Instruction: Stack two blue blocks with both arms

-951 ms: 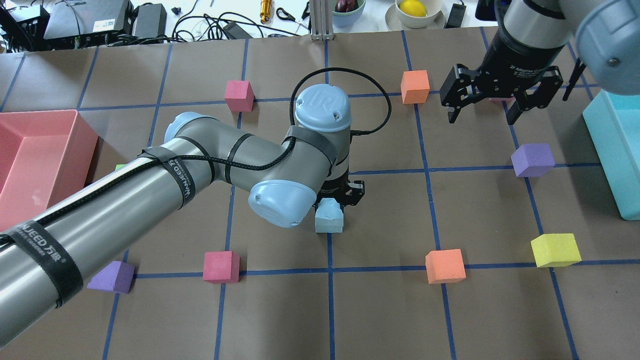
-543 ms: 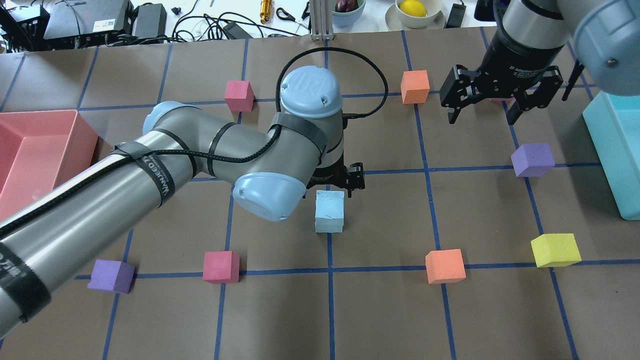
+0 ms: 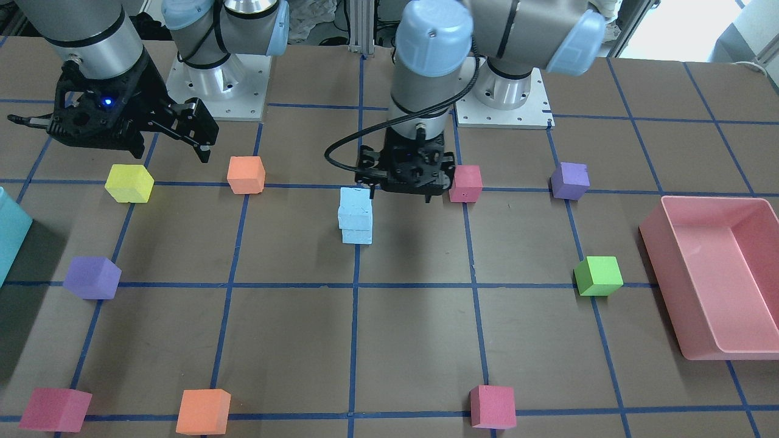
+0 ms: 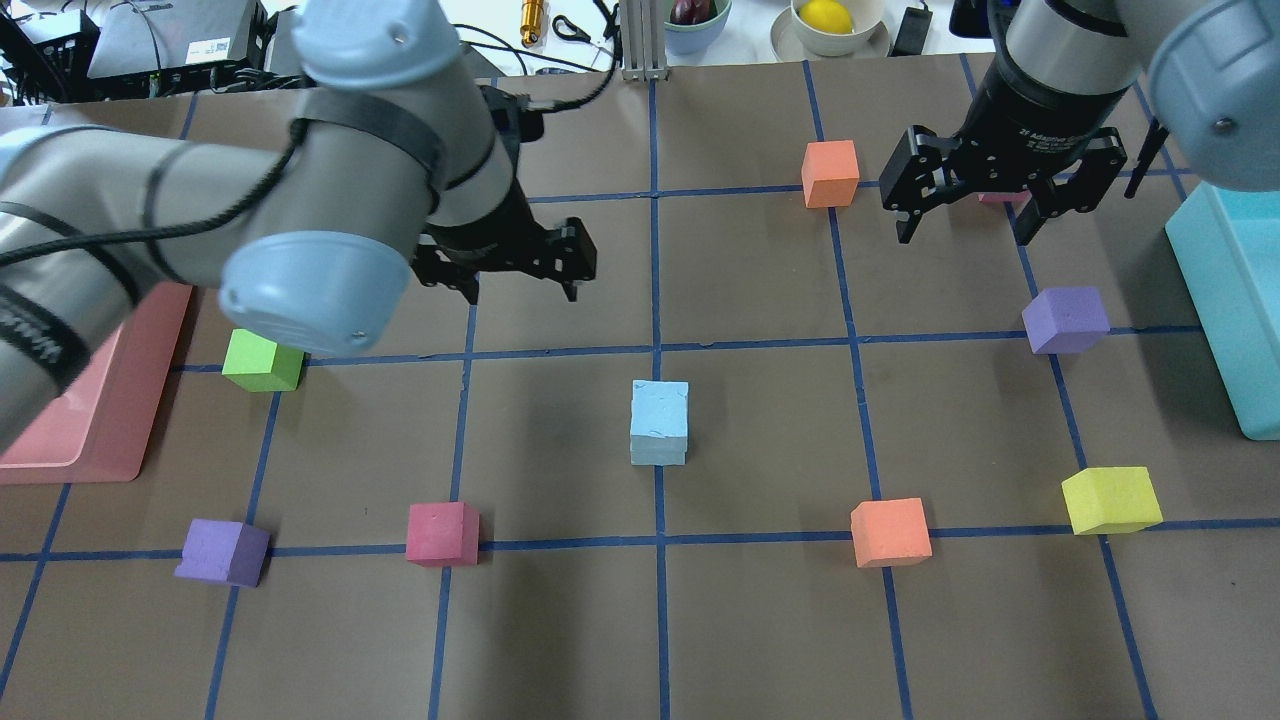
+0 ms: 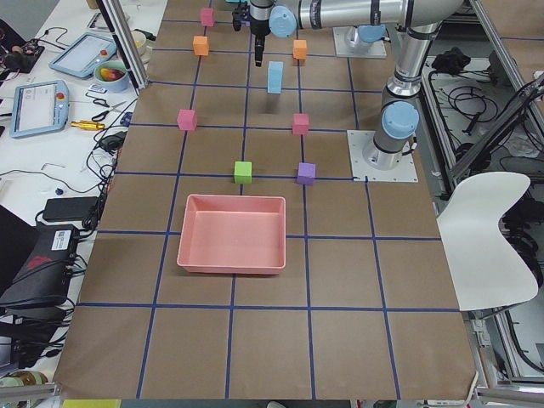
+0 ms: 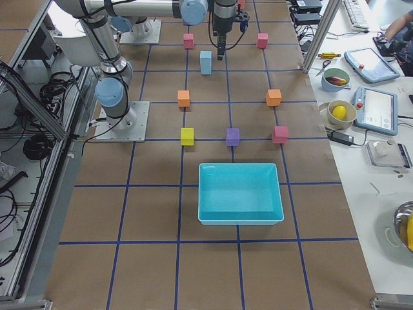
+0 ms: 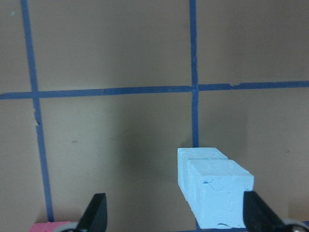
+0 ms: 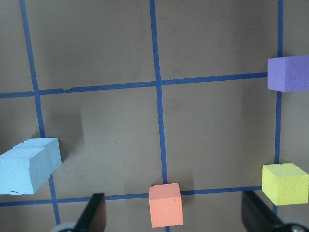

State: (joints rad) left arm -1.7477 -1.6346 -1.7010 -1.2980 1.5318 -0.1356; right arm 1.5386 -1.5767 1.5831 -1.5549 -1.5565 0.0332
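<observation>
The two blue blocks stand stacked, one on the other, near the table's middle (image 4: pixel 659 420); the top block (image 3: pixel 355 205) sits slightly askew on the lower one (image 3: pixel 357 236). The stack also shows in the left wrist view (image 7: pixel 215 191) and the right wrist view (image 8: pixel 29 164). My left gripper (image 4: pixel 520 293) is open and empty, raised above the table, a little to the left of the stack and apart from it. My right gripper (image 4: pixel 965 238) is open and empty, high over the far right of the table.
A pink bin (image 3: pixel 669 286) stands at my left edge and a teal bin (image 4: pixel 1220 300) at my right edge. Loose cubes surround the stack: green (image 4: pixel 262 360), red (image 4: pixel 442 533), orange (image 4: pixel 890 532), yellow (image 4: pixel 1110 499), purple (image 4: pixel 1065 320), orange (image 4: pixel 830 173).
My left gripper has let go of the top blue block, risen and drawn away a little to the left. The stack stays standing. The right arm has barely moved.
</observation>
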